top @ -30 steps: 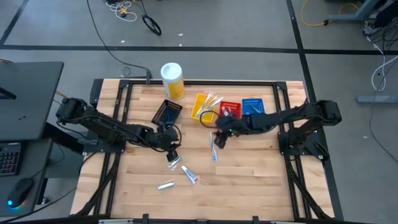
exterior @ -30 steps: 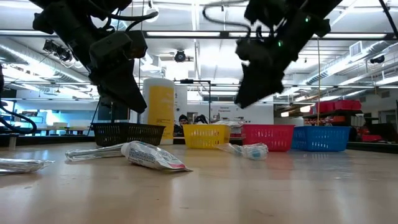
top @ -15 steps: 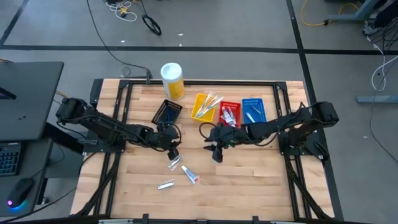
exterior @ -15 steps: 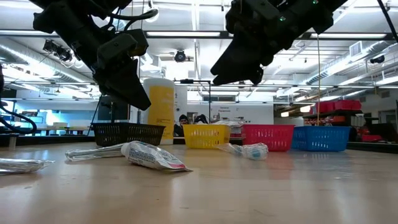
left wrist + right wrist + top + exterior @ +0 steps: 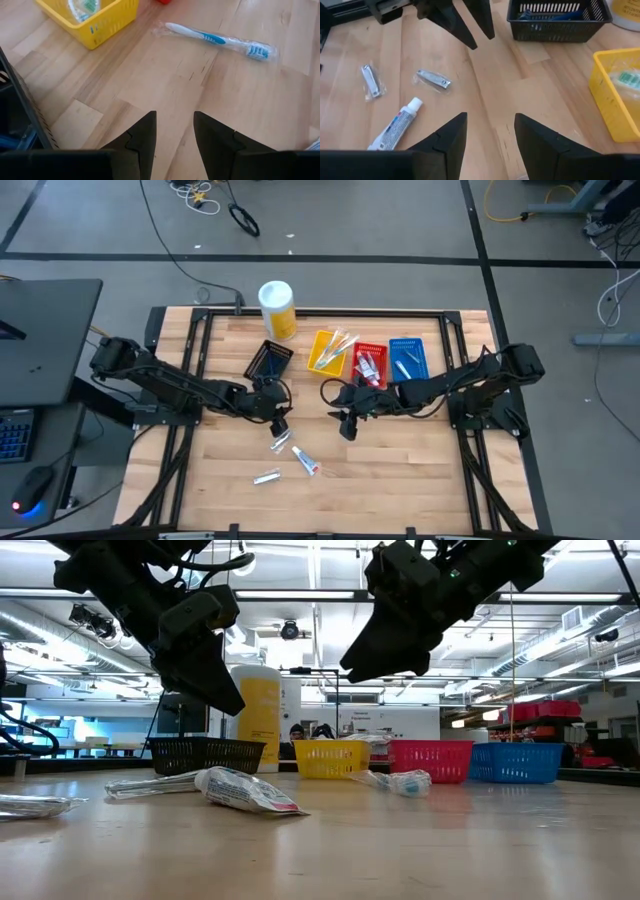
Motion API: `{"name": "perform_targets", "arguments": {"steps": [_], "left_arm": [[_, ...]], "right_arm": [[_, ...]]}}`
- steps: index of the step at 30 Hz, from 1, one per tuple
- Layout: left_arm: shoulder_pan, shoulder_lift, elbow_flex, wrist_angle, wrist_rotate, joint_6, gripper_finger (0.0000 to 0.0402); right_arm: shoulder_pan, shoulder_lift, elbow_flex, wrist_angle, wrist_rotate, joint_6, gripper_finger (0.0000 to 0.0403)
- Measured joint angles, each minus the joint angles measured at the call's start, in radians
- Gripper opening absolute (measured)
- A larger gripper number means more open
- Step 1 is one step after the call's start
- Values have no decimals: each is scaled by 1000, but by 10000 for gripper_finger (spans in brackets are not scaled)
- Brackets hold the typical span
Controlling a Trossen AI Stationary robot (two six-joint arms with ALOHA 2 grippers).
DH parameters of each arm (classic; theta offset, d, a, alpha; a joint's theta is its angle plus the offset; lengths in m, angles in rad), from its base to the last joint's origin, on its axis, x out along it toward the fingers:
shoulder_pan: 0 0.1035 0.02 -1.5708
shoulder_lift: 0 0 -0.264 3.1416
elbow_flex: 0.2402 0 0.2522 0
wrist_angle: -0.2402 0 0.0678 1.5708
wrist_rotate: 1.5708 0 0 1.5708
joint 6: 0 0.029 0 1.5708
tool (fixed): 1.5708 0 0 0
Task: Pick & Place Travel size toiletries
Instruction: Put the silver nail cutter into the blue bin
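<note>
Currently right gripper (image 5: 345, 423) is hovering mid-table over the toothbrush (image 5: 217, 39), fingers parted, holding nothing; left gripper (image 5: 279, 420) is hanging beside the black basket (image 5: 268, 361), fingers apart, empty; toothpaste tube (image 5: 305, 461) is lying nearer the front.

No lettering can be read: the printing on the toothpaste tube (image 5: 245, 792) and the yellow canister (image 5: 258, 705) is too small to make out.

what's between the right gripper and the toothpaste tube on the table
Nothing visible. The right gripper, open, looks across bare wood at the toothpaste tube. Two nail clippers lie beyond the tube, and the left gripper hangs farther off.
</note>
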Motion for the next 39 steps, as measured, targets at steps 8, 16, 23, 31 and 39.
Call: {"name": "perform_targets", "arguments": {"steps": [8,16,23,31,39], "left_arm": [[0,0,0,0,73,-73,138],[-65,50,1,1,189,-200,138],[-155,63,-1,-48,197,-284,138],[-166,63,0,-78,254,-322,138],[-165,65,0,-17,161,-199,145]], "right_arm": [[0,0,0,-39,0,-1,174],[0,0,0,-41,-1,-2,174],[0,0,0,-50,-2,-9,174],[0,0,0,-50,-2,-54,174],[0,0,0,-50,-2,-62,174]]}}
